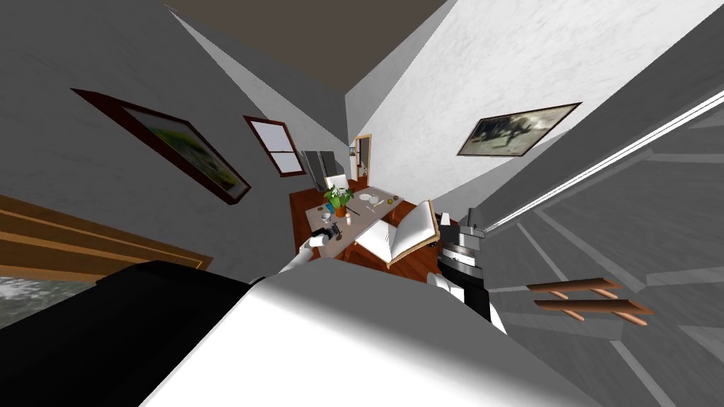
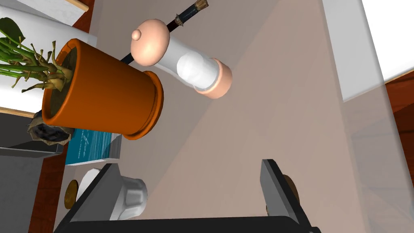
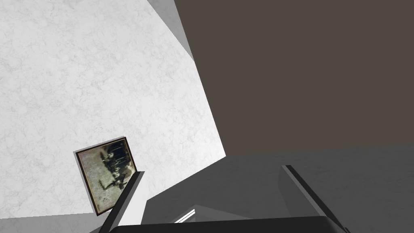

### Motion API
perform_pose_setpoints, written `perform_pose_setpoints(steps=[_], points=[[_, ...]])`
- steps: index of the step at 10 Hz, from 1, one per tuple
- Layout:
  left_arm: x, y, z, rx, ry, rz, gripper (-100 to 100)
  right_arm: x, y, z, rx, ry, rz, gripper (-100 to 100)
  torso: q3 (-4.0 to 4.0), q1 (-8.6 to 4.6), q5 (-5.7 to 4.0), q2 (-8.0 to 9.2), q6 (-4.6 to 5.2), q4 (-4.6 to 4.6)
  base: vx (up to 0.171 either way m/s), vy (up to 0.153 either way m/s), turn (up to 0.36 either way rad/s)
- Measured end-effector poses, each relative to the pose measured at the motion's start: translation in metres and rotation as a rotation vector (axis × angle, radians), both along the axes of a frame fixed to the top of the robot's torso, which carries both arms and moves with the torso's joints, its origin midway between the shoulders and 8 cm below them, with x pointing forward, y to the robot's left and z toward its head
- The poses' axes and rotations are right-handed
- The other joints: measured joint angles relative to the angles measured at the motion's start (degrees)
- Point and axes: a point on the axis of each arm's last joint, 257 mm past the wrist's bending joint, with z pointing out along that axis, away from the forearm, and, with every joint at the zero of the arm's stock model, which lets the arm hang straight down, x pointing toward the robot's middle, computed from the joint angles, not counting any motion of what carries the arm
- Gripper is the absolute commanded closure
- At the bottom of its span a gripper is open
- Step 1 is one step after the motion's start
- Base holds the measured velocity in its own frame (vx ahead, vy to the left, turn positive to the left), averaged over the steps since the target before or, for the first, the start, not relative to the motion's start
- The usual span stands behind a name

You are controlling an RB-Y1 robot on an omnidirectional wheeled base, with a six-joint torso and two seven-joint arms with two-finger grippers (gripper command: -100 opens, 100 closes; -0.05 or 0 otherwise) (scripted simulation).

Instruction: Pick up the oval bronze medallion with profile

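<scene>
The medallion [image 2: 293,188] is, as best I can judge, the dark brown oval lying flat on the worktop [image 2: 250,121]. It peeks out just past the outer edge of one finger of my left gripper [image 2: 189,164], so it sits outside the gap, not in it. Most of it is hidden behind that finger and I can read no profile on it. A second brown disc [image 2: 71,195] lies on the far side of the cup [image 2: 131,198], so I may have the wrong one.

Either piece looks thin, stiff and smooth: probably light, hard to break, but slippery and low against the worktop. I would take it across its narrow width, blades down to the surface at the rim, and expect it to skate if only one blade touches.

The left gripper is spread wide over bare worktop. The white fluted cup stands just beside its other finger, and I cannot see into it. Beyond the cup an orange pot [image 2: 101,97] holds a green plant [image 2: 24,60], with a teal book [image 2: 91,145] at its base. Near the pot a clear shaker [image 2: 182,62] with peach ends is about half full of white grains. A black stick [image 2: 190,12] lies behind the shaker.

My right gripper [image 3: 213,170] is raised at my side, well apart from the worktop, with its fingers also spread and empty.
</scene>
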Motion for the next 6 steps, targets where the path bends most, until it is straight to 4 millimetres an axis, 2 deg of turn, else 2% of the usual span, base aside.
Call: perform_pose_setpoints(steps=[6], points=[[-0.025,0.020,-0.050,-0.096,0.194,0.055,-100,0.000,0.000,0.000,0.000,0.000,0.000,0,0.01,0.00,0.00,0.01,-0.01,0.00,0.011,0.009,-0.113]])
